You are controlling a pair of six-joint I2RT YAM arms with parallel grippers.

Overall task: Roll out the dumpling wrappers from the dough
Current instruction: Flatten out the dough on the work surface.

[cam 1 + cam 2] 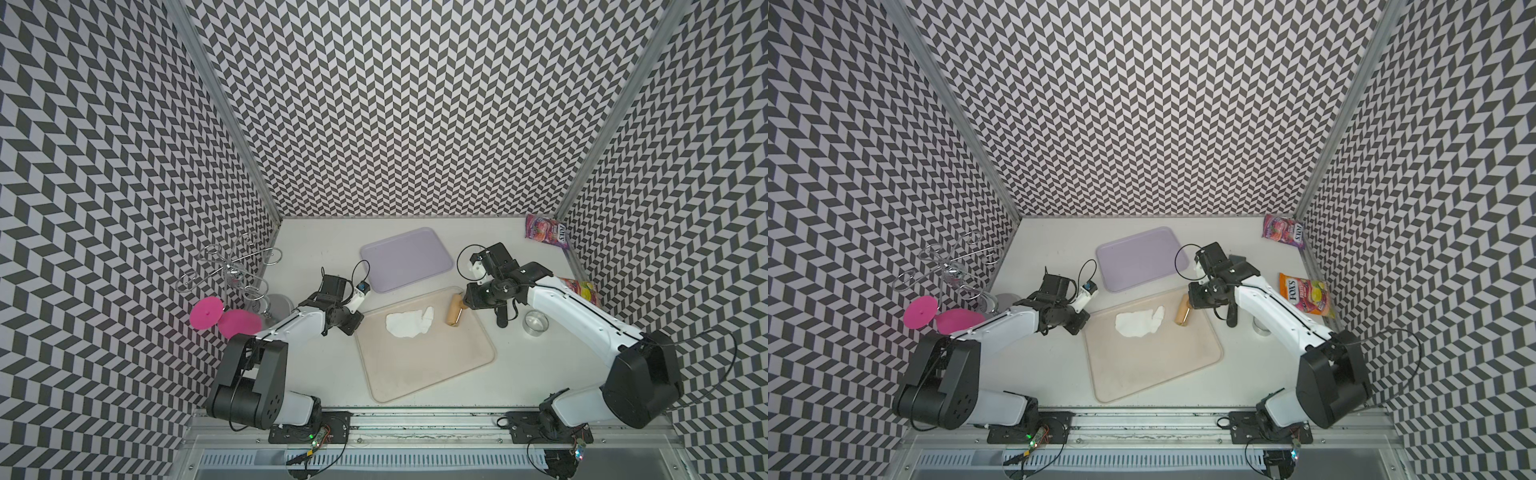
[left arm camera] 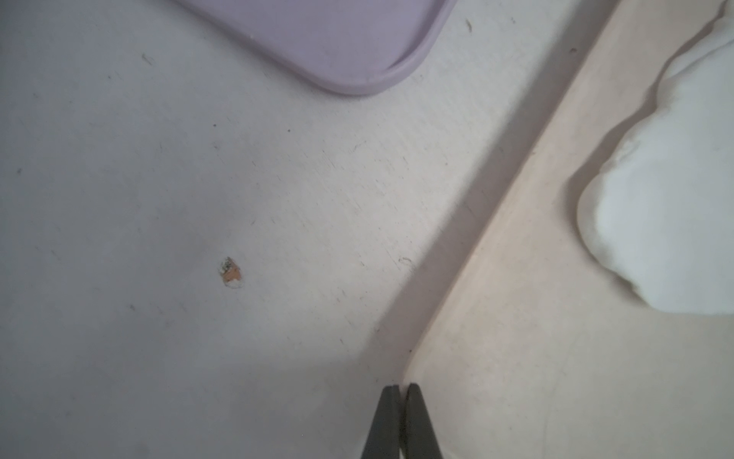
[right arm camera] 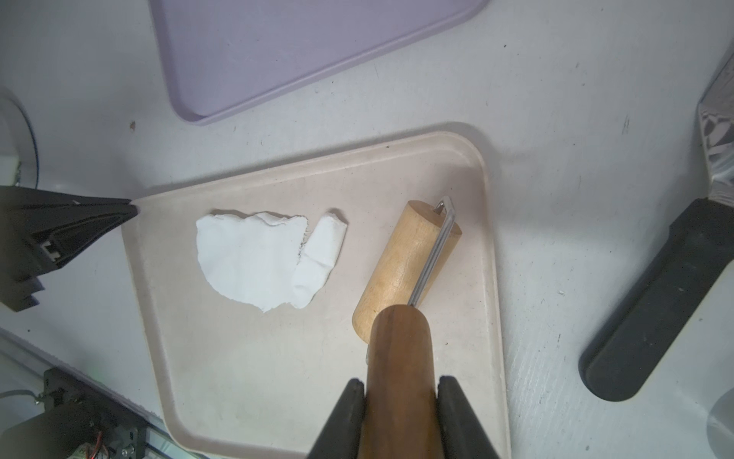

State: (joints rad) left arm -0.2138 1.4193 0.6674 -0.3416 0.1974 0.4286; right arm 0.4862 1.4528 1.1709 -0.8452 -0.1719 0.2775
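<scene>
the dough [image 3: 262, 262] is a thin white sheet with ragged edges, flat over most of its width and curled into a loose fold at the end nearest the roller [image 3: 405, 266]. it lies on the far half of a beige tray [image 1: 428, 370], between the left gripper [image 2: 402, 385] and the roller, touching neither. black and white chevron walls [image 1: 382, 104] close in the scene on three sides, around a scuffed white table [image 1: 540, 374]. the beige tray sits askew in the middle of it, and a bare purple tray [image 1: 405, 259] lies just behind. the left gripper is clenched with nothing in it, its tips at the beige tray's corner edge. the right gripper [image 3: 401, 381] grasps the roller's dark wooden handle [image 3: 399, 349], and the pale drum hangs just above the tray beside the dough. by the left wall stand a wire rack [image 1: 232, 270] and two pink discs [image 1: 208, 312]. on the right side are a black-handled spatula [image 3: 655, 318], a small metal cup [image 1: 535, 323] and a bag of sweets [image 1: 546, 232] in the far corner.
</scene>
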